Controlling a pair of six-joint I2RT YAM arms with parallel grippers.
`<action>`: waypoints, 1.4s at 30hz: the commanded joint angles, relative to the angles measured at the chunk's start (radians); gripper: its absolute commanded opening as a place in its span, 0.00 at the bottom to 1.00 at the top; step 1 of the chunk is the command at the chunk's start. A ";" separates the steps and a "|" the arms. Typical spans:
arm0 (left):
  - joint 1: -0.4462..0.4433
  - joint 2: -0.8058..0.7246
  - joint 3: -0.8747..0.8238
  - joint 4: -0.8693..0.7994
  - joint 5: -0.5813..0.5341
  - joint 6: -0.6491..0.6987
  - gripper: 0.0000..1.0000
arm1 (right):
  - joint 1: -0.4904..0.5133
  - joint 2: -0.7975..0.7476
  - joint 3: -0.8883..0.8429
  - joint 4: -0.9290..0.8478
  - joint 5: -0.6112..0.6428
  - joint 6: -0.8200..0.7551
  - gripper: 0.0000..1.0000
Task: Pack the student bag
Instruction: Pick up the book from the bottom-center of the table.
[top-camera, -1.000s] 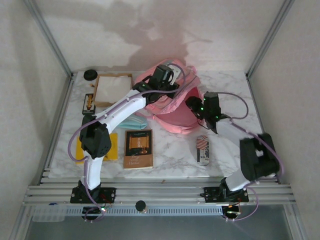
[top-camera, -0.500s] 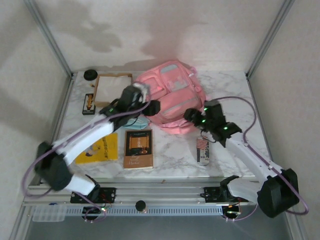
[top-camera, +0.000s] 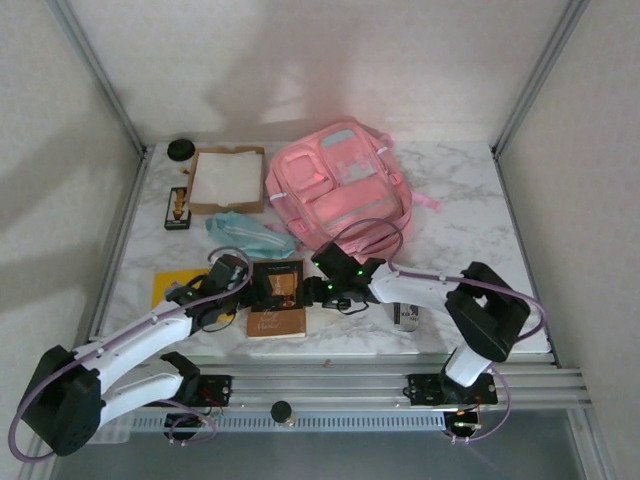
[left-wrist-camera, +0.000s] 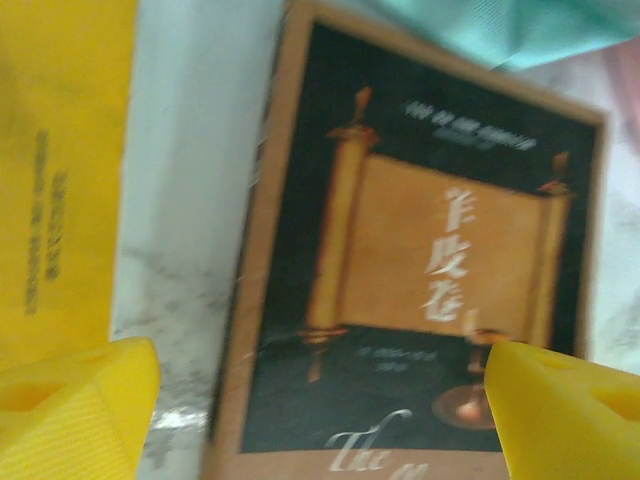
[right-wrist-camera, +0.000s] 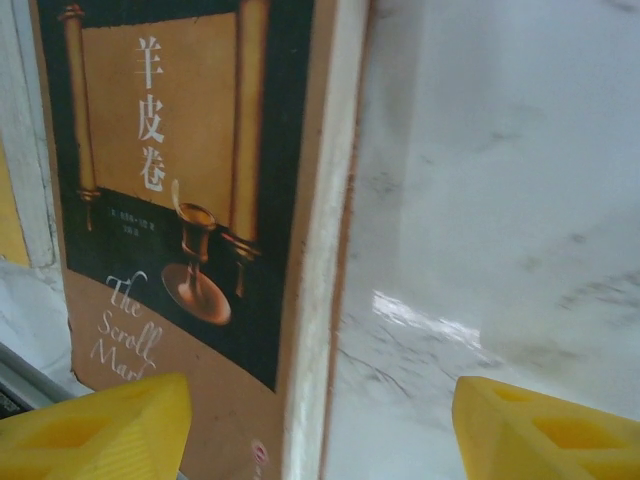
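The student bag (top-camera: 335, 190), a pink backpack, lies flat at the back middle of the table, apart from both grippers. In front of it a brown book (top-camera: 277, 297) with a scroll on its cover lies flat. My left gripper (top-camera: 248, 291) is low at the book's left edge, open, and its yellow fingers (left-wrist-camera: 75, 400) stand astride that edge of the book (left-wrist-camera: 420, 270). My right gripper (top-camera: 318, 288) is at the book's right edge, open. That edge of the book (right-wrist-camera: 170, 170) runs between its yellow fingers (right-wrist-camera: 550, 430). Neither gripper holds anything.
A yellow book (top-camera: 172, 288) lies left of the brown one. A light-blue pouch (top-camera: 245, 232) sits behind them, with a shallow cardboard box (top-camera: 228, 180) farther back. A small flag-printed object (top-camera: 405, 316) lies under the right forearm. A black knob (top-camera: 181, 149) is at the back left.
Both arms have swung down from the bag to the brown book at the front. The left gripper has opened. The bag, bunched up before, now lies flat.
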 joint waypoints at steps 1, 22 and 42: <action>0.010 -0.028 -0.063 0.085 0.045 -0.063 0.84 | 0.010 0.045 0.036 0.063 -0.012 0.027 0.68; 0.010 0.072 -0.131 0.209 0.179 -0.028 0.67 | 0.034 0.122 0.169 0.017 -0.076 -0.019 0.36; 0.031 -0.013 0.066 0.024 0.098 0.017 0.81 | 0.002 -0.063 0.163 0.000 -0.157 -0.053 0.00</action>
